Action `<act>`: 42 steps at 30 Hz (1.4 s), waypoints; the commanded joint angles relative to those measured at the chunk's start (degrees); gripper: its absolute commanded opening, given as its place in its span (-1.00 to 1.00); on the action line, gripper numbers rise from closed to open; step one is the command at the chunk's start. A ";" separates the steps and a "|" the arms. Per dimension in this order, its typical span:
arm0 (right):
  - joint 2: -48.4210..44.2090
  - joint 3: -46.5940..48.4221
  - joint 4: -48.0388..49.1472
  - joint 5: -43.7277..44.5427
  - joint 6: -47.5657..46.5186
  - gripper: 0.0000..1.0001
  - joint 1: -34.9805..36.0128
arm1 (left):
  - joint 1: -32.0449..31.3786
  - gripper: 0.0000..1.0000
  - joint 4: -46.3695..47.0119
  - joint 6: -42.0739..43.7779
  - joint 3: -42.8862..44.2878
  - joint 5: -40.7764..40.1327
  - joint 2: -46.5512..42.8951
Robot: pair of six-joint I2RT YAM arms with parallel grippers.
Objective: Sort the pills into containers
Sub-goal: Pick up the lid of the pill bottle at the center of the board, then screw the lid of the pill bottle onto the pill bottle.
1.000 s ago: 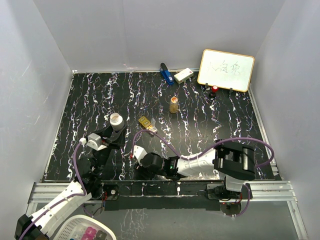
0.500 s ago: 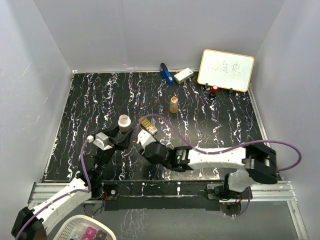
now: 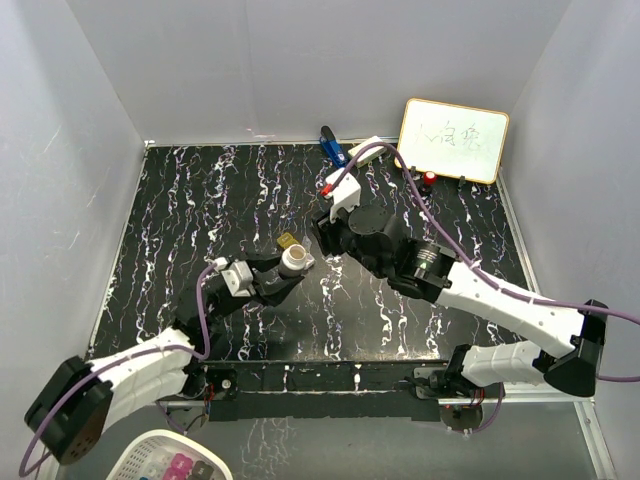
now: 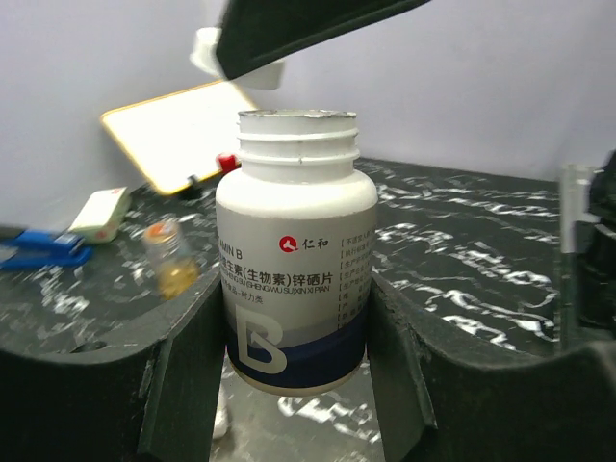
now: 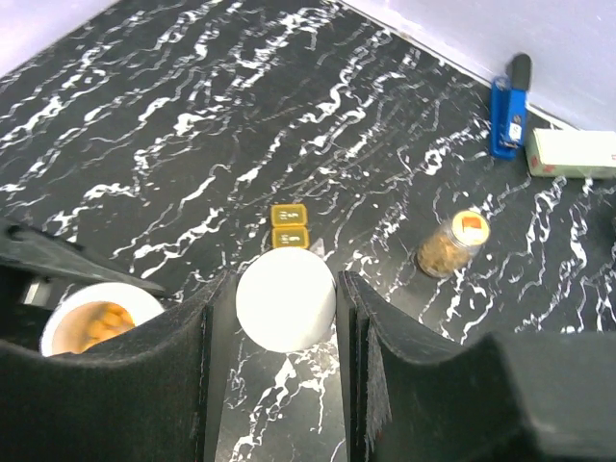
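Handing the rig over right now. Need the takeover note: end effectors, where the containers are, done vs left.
Left end effector: shut on the vitamin bottle, which is upright and uncapped. The right wrist view shows orange pills inside.
Right end effector: shut on the white cap, held above the table beside the bottle.
Gold pill box and amber bottle: both on the table, neither gripped.
Done: cap off.
Left: putting the cap back on the bottle. No pills are visible outside the bottles.

Top camera looks down on the table; both close wrist cameras catch the golden-amber bottle.
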 commanded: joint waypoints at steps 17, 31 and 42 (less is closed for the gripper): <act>-10.38 5.19 -4.65 -20.04 -3.66 -0.70 0.10 | 0.53 -1.00 36.25 -11.92 7.49 11.56 22.92; -5.43 6.09 -5.23 -22.33 -2.04 -0.69 0.10 | 0.56 -1.00 36.24 -14.00 8.09 13.15 22.53; -3.98 5.66 -5.02 -22.96 -1.48 -0.69 0.10 | 0.56 -1.00 36.24 -14.17 8.38 13.41 22.95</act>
